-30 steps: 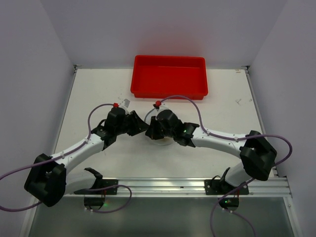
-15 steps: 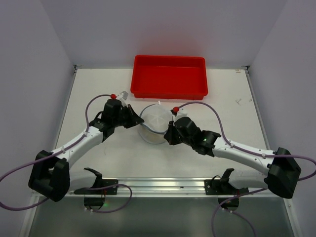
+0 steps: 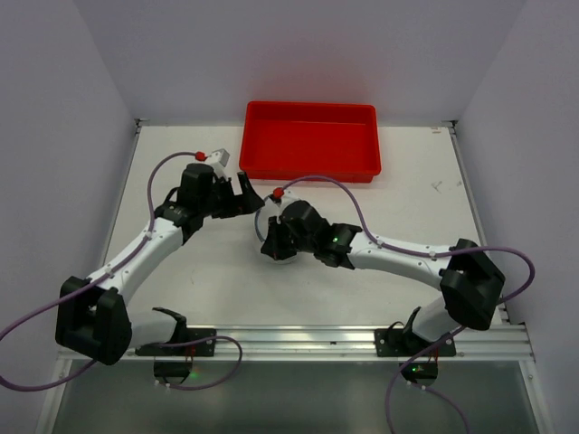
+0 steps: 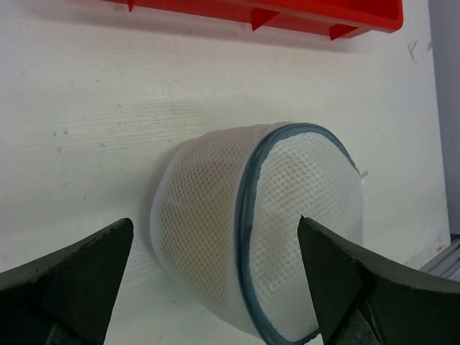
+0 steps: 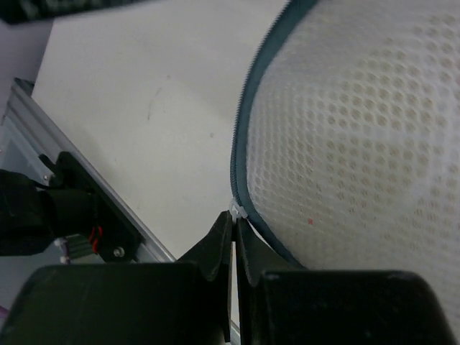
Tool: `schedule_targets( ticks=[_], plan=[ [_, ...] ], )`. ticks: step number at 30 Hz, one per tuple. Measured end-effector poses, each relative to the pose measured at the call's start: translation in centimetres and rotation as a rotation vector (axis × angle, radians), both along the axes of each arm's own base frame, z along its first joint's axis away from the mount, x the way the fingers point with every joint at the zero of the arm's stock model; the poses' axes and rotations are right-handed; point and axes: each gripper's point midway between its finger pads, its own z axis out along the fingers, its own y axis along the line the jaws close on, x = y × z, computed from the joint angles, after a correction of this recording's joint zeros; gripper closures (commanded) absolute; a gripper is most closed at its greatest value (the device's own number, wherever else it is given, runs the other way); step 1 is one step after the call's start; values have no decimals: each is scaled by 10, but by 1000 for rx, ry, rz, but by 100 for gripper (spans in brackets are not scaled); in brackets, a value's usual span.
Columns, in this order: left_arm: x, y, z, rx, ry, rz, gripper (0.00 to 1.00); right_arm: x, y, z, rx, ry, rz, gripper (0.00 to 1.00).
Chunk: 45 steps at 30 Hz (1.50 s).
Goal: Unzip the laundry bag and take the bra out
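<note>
The laundry bag point(image 4: 266, 230) is a white mesh dome with a blue-grey zipper rim, lying tilted on the table. In the top view the right wrist covers most of the laundry bag point(image 3: 263, 226). My right gripper point(image 5: 236, 215) is shut on the small white zipper pull point(image 5: 238, 210) at the rim of the bag point(image 5: 359, 129). My left gripper point(image 4: 215, 221) stands wide open just short of the bag, touching nothing; from above the left gripper point(image 3: 242, 194) sits up-left of it. The bra is hidden inside; only a beige tint shows through the mesh.
A red tray point(image 3: 310, 140) stands at the back of the table, just behind the bag, and its edge runs along the top of the left wrist view as the tray point(image 4: 287, 14). A metal rail point(image 3: 298, 339) runs along the near edge. Walls close in both sides.
My left gripper has opened and drawn back up-left from the bag. The right arm swung out to the bag's right, then came back over it, still shut.
</note>
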Motion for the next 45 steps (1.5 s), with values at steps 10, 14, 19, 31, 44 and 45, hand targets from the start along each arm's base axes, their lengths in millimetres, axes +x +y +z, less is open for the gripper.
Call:
schedule_targets(
  ticks=[10,14,19,31,44,45],
  plan=[
    [-46,10,-15,-140,94,131,23,20,35,27,92,-22,-29,100],
    [-49,-1,-22,-186,136,118,48,20,34,24,84,-18,-31,100],
    [-50,-18,-16,-232,132,75,100,20,31,18,65,-14,-40,100],
    [-41,-20,-31,-147,119,16,100,-14,-52,-4,-44,-39,-80,100],
    [31,-23,-9,87,-117,-266,100,4,-46,-4,-106,-95,-78,100],
    [34,-18,-11,101,-118,-266,100,8,-48,-2,-107,-104,-90,100]
  ],
)
